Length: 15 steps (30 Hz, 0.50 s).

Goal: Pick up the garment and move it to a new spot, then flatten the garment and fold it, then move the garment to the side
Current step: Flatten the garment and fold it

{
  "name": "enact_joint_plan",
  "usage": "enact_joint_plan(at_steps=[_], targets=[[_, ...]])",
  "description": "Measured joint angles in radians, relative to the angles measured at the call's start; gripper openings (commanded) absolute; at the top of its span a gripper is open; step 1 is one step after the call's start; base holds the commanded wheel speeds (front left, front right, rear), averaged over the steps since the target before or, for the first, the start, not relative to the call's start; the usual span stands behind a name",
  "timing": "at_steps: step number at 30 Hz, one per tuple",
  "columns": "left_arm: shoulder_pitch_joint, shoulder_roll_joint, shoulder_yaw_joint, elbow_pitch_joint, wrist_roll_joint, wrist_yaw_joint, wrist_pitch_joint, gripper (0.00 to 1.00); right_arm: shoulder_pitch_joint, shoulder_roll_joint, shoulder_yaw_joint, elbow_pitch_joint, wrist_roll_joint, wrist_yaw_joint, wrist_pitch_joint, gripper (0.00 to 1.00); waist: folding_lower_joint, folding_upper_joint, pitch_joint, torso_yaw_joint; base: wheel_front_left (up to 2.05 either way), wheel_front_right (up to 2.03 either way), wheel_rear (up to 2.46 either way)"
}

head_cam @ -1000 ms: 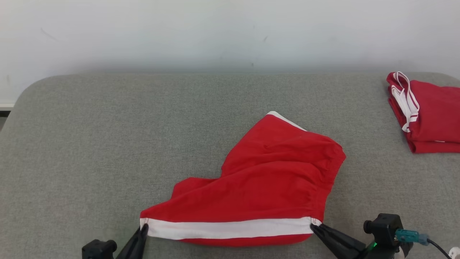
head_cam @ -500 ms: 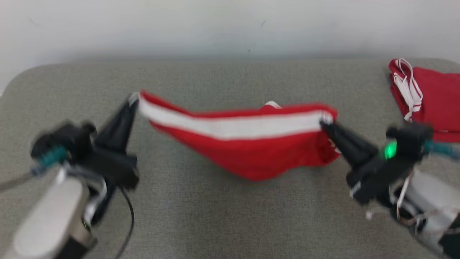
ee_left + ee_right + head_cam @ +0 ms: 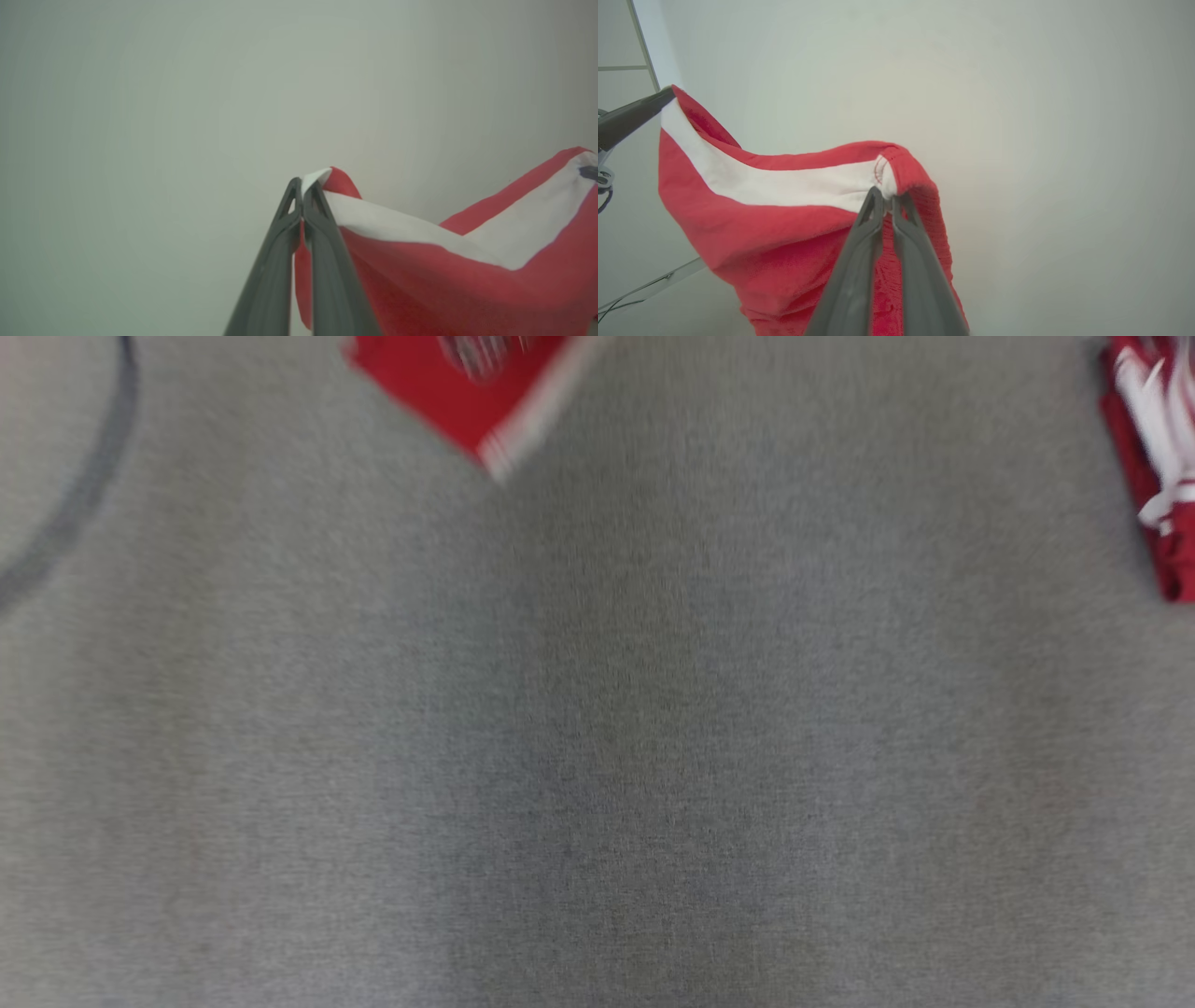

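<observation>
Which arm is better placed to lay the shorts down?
Neither alone, probably: the left gripper and right gripper each pinch one end of the white band on the shorts, so both should lower together.

Head camera: looks steeply down onto grey counter [image 3: 597,756], blurred; garment [image 3: 439,383] cut by top edge. Left wrist camera: close along left claw [image 3: 302,184], facing pale wall [image 3: 140,116]. Right wrist camera: same along right claw [image 3: 887,196]. Both wrist views share the garment's white band [image 3: 784,184].
</observation>
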State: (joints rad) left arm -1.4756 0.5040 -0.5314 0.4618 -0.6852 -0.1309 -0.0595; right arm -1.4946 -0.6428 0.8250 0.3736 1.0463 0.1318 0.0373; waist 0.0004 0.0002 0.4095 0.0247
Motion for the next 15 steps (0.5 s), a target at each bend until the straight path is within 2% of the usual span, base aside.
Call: enact_joint_plan(at_steps=[7, 12, 15], targets=[[-0.323, -0.014, -0.022, 0.130, -0.004, 0.000, -0.037, 0.00, -0.292, 0.040, 0.029, 0.128, -0.005, 0.000, 0.024, 0.00, 0.0000, 0.0000, 0.145, -0.012, 0.00, 0.00, 0.00], [-0.418, -0.035, -0.090, 0.200, -0.005, 0.000, -0.074, 0.00, -0.397, 0.051, 0.076, 0.187, -0.008, 0.000, 0.009, 0.00, 0.0000, 0.0001, 0.229, -0.016, 0.00, 0.00, 0.00], [-0.432, -0.044, -0.123, 0.230, -0.042, 0.000, -0.101, 0.00, -0.415, 0.052, 0.111, 0.203, 0.010, 0.000, -0.003, 0.00, 0.0000, 0.0001, 0.268, -0.014, 0.00, 0.00, 0.00]])
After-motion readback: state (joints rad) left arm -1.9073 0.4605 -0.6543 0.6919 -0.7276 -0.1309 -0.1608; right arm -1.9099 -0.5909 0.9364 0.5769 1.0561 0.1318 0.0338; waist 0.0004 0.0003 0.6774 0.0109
